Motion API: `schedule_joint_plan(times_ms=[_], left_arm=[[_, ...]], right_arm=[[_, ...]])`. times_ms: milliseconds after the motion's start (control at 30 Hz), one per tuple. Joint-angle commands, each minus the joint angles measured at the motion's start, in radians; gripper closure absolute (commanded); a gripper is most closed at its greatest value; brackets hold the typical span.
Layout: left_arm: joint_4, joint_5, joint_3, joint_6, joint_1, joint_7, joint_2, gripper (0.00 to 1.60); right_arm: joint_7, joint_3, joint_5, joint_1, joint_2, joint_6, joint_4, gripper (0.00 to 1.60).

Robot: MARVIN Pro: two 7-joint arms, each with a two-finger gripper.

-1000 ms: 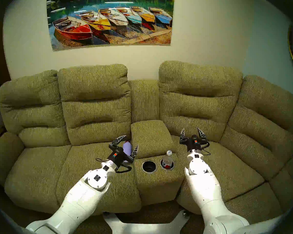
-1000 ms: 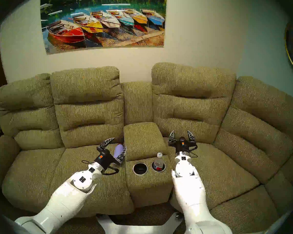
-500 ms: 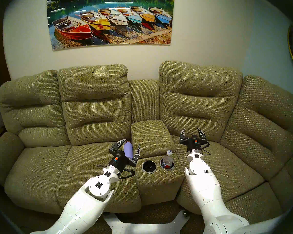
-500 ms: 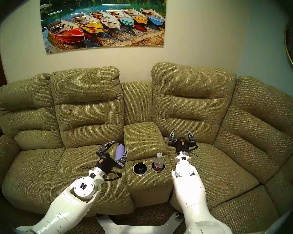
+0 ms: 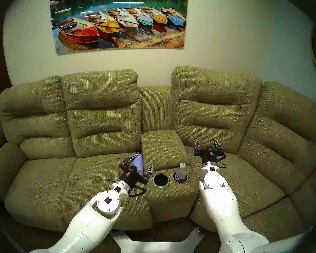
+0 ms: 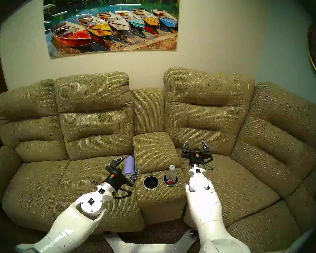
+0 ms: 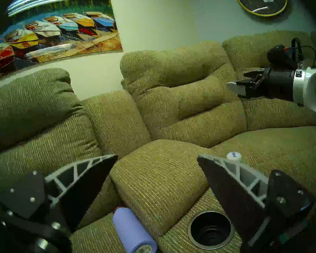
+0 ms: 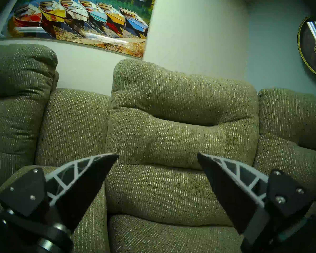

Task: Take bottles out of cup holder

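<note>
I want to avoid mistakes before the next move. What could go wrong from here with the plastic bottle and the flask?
1. The clear plastic bottle stands deep in the right well; a grasp near its white cap might tip it against the rim.
2. The lavender flask lies loose on the seat cushion beside the console. The left gripper, jaws open above it, may nudge and roll it.
</note>
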Motion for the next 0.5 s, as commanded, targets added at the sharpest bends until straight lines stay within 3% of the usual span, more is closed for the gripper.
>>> schedule_joint_plan(times_ms=[0,467], left_arm=[[-0.013,-0.007,-0.008,-0.012,-0.01,0.005,-0.008,0.0],[-0.013,-0.006,-0.01,-0.013,-0.01,0.004,-0.009,0.0]], right_arm=[[0.002,-0.001,0.0,0.01,0.002,-0.003,-0.023,0.0],[0.023,-0.014,-0.009,0.002,0.009,0.001,-0.033,0.0]])
